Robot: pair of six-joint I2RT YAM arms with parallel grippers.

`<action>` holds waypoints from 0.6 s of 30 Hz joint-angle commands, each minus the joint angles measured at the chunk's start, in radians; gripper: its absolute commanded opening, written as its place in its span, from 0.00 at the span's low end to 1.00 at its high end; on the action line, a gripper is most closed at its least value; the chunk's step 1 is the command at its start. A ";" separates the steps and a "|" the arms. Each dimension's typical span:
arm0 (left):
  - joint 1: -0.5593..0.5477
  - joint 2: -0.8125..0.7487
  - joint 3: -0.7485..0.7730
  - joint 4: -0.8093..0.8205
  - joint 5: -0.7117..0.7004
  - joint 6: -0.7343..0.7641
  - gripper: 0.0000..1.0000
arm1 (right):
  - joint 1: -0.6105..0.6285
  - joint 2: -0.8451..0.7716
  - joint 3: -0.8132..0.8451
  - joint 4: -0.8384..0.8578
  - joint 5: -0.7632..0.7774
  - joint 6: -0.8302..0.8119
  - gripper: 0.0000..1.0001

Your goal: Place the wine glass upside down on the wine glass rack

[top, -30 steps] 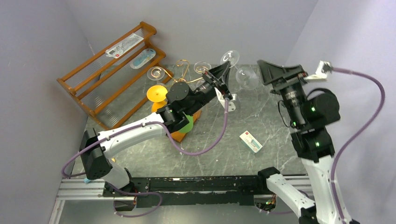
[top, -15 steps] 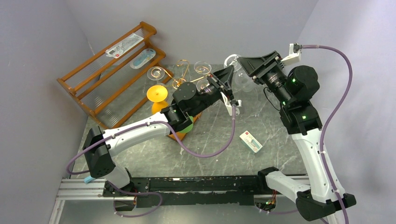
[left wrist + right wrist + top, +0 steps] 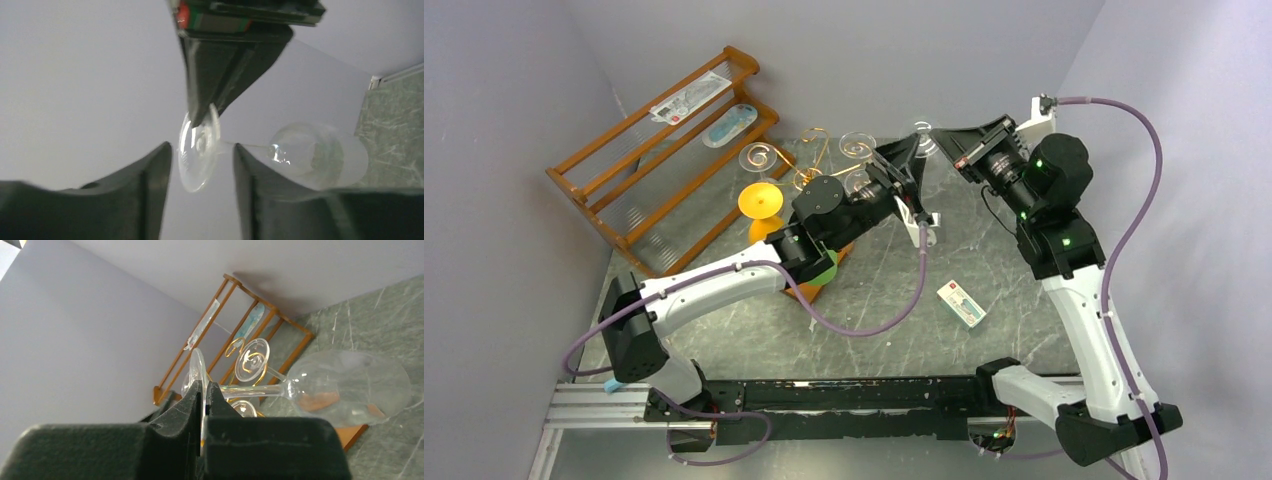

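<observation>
1. The table (image 3: pixel 894 320) is a grey-green, stone-look slab with pale veins.
2. The stepped wooden shelf (image 3: pixel 652 110) stands in the far left corner. It has orange-brown rails and slatted tiers. Two flat packets lie on it, a white one with a red patch (image 3: pixel 689 97) and a bluish one (image 3: pixel 729 125). Their print is too small to read.
3. The wine glass rack (image 3: pixel 816 150) is thin gold wire curled into scrolls on a central post, with an orange-brown wooden base partly hidden under the left arm. Clear round glass feet (image 3: pixel 759 157) sit at two of its scrolls.
4. The wine glass (image 3: pixel 350 387) is clear, smooth and round-bowled. It is held in the air upside down just right of the rack, above the table's far edge, and is not on the rack.
5. The right gripper (image 3: pixel 204 390) has black, matte, wedge-shaped fingers pinched tight on the rim of the glass's foot disc.
6. The left gripper (image 3: pixel 202 147) has its fingers spread to either side of that same foot, with a gap visible on both sides.
7. An orange-yellow flared piece (image 3: pixel 761 200) stands beside the rack.
8. A small white box (image 3: pixel 962 303) with red and green marks lies flat on the table. Its lettering is unreadable.
</observation>
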State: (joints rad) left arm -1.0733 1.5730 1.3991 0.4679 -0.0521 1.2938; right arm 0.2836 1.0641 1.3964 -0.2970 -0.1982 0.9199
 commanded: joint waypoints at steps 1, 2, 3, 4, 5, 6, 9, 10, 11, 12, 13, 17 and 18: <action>-0.010 -0.077 0.009 0.041 0.018 -0.137 0.59 | 0.004 -0.058 -0.029 0.095 0.106 0.023 0.00; -0.010 -0.086 0.014 0.037 0.010 -0.188 0.65 | 0.003 -0.064 -0.039 0.116 0.128 0.017 0.00; -0.010 -0.096 0.029 0.020 0.004 -0.225 0.70 | 0.003 -0.068 -0.047 0.131 0.154 0.016 0.00; -0.010 -0.104 0.049 -0.005 -0.002 -0.265 0.74 | 0.004 -0.071 -0.053 0.144 0.175 0.015 0.00; -0.010 -0.112 0.071 -0.030 -0.008 -0.307 0.77 | 0.003 -0.073 -0.061 0.166 0.191 0.010 0.00; -0.010 -0.117 0.095 -0.057 -0.021 -0.358 0.79 | 0.003 -0.074 -0.068 0.184 0.195 0.009 0.00; -0.010 -0.124 0.191 -0.151 -0.064 -0.573 0.82 | 0.003 -0.062 -0.082 0.247 0.179 0.005 0.00; -0.010 -0.120 0.239 -0.198 -0.084 -0.660 0.85 | 0.003 -0.058 -0.086 0.265 0.164 0.008 0.00; -0.010 -0.108 0.300 -0.269 -0.111 -0.771 0.88 | 0.002 -0.053 -0.091 0.285 0.142 0.006 0.00; -0.009 -0.094 0.374 -0.346 -0.144 -0.902 0.92 | 0.003 -0.049 -0.098 0.314 0.115 0.004 0.00; -0.004 -0.082 0.437 -0.429 -0.179 -1.029 0.93 | 0.003 -0.048 -0.108 0.349 0.094 0.003 0.00; 0.068 -0.091 0.506 -0.567 -0.054 -1.415 0.94 | 0.003 -0.045 -0.133 0.428 0.009 -0.015 0.00; 0.099 -0.094 0.506 -0.572 -0.004 -1.474 0.94 | 0.001 -0.046 -0.137 0.443 -0.012 -0.022 0.00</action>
State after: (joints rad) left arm -1.0466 1.4826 1.8820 0.0780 -0.1493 0.2760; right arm 0.2871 1.0229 1.2697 -0.0177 -0.1143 0.9215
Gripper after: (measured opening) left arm 0.942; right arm 0.029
